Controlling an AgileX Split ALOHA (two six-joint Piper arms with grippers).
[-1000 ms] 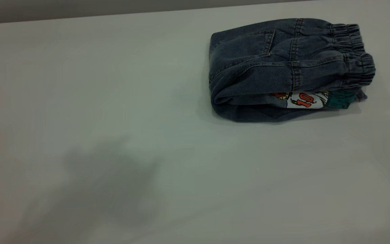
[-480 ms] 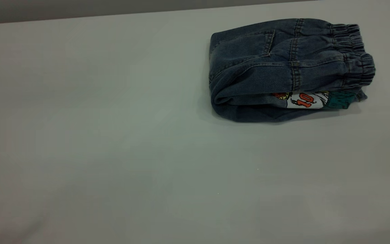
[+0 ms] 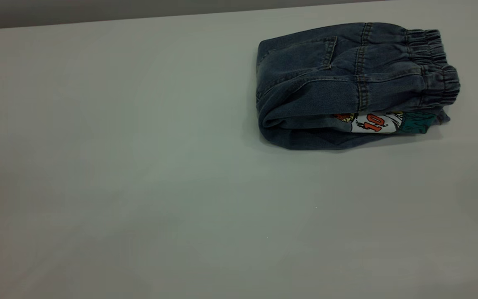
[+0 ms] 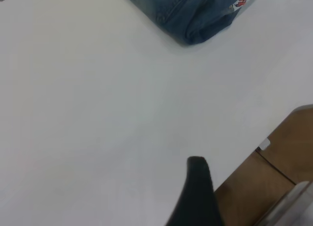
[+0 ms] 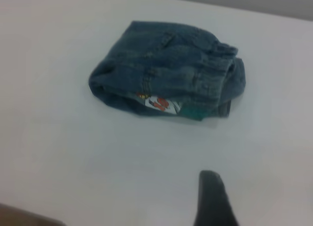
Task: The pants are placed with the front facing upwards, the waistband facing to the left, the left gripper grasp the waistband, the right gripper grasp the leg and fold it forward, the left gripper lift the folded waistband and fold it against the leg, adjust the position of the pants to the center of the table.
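Note:
The pants [image 3: 338, 83] lie folded into a compact denim bundle at the far right of the table [image 3: 139, 145]. The ruched waistband [image 3: 438, 62] is on top at the bundle's right end, and the "10" print [image 3: 374, 123] peeks out along the near edge. Neither gripper appears in the exterior view. In the left wrist view, only a black part of the left gripper [image 4: 198, 196] shows, far from the pants [image 4: 195, 15] and near the table's edge. The right gripper [image 5: 212, 199] shows as a black tip above bare table, well short of the pants [image 5: 166, 69].
The table's far edge [image 3: 181, 15] runs along the top of the exterior view. In the left wrist view the table ends at a near edge, with brown floor [image 4: 274, 182] beyond it. White tabletop stretches left of and in front of the pants.
A dark shadow on the table's near left side one second ago has gone. The pants have not moved.

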